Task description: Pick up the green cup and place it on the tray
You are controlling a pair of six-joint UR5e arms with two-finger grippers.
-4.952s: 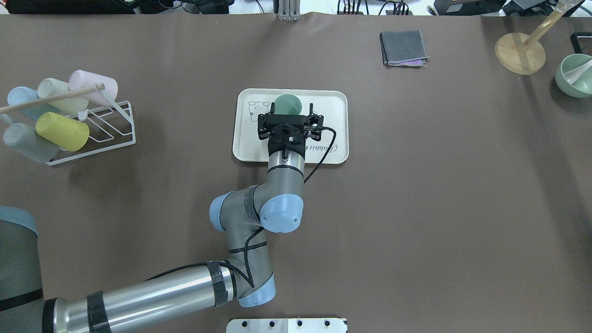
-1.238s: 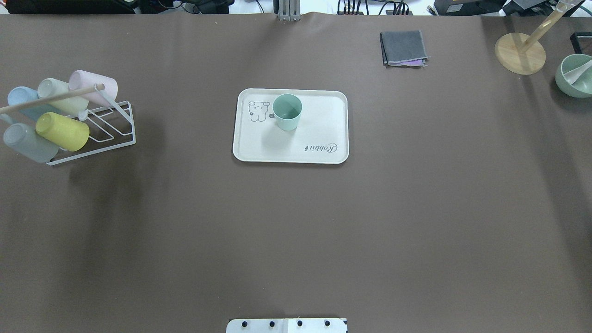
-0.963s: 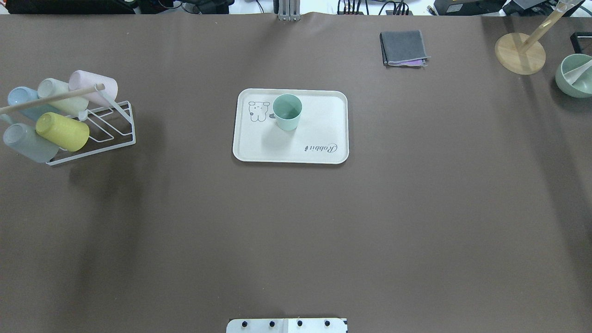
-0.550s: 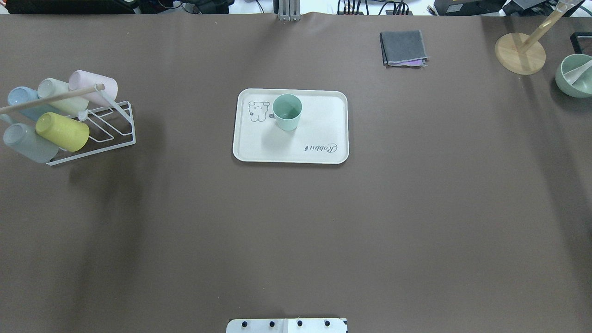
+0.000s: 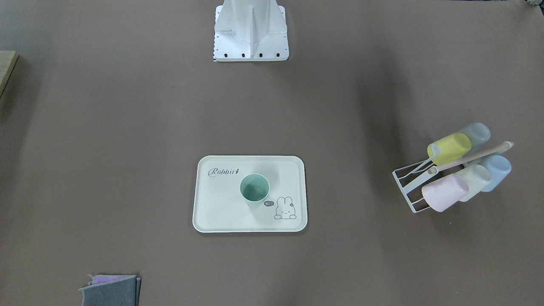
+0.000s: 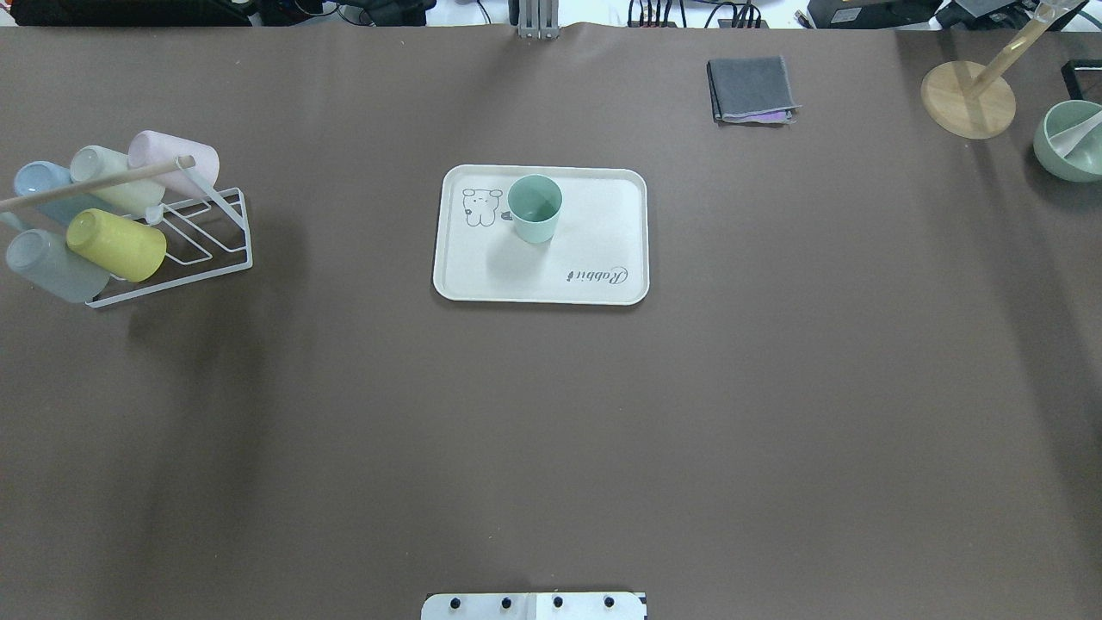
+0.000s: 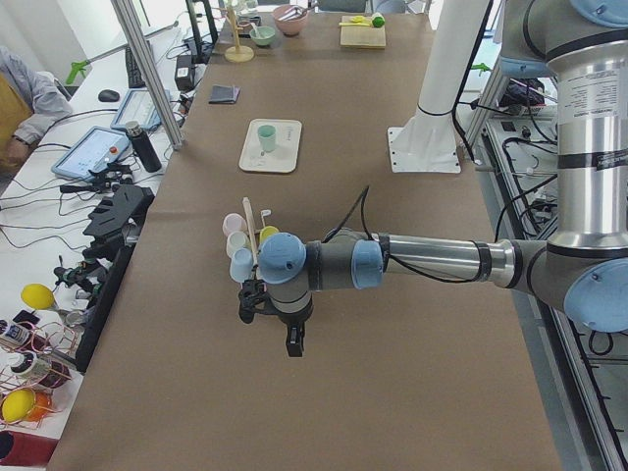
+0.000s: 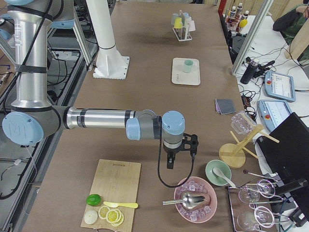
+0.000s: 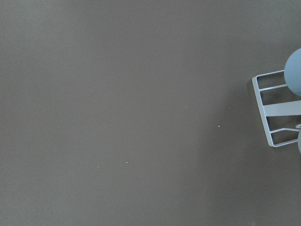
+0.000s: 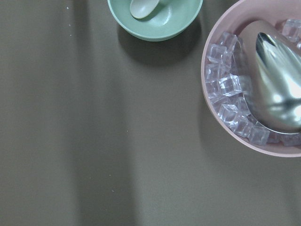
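The green cup (image 6: 535, 207) stands upright on the tray (image 6: 594, 224), next to the bunny drawing, with nothing touching it. It also shows on the tray (image 5: 221, 212) in the front view (image 5: 254, 190). Both arms are out of the overhead and front views. In the exterior left view my left gripper (image 7: 294, 345) hangs over the table by the cup rack (image 7: 245, 231), far from the cup (image 7: 266, 137). In the exterior right view my right gripper (image 8: 170, 164) hangs near the ice bowl (image 8: 195, 199). I cannot tell whether either gripper is open or shut.
A white wire rack (image 6: 172, 232) with several pastel cups lies at the table's left end. A folded grey cloth (image 6: 751, 89), a wooden stand (image 6: 968, 99) and a green bowl with a spoon (image 6: 1067, 142) sit at the far right. A cutting board (image 8: 116, 193) holds lemon slices.
Five seconds ago my left gripper was over the tray at the green cup. It has since left the overhead view and the cup stands alone. Nothing has moved in the last second.
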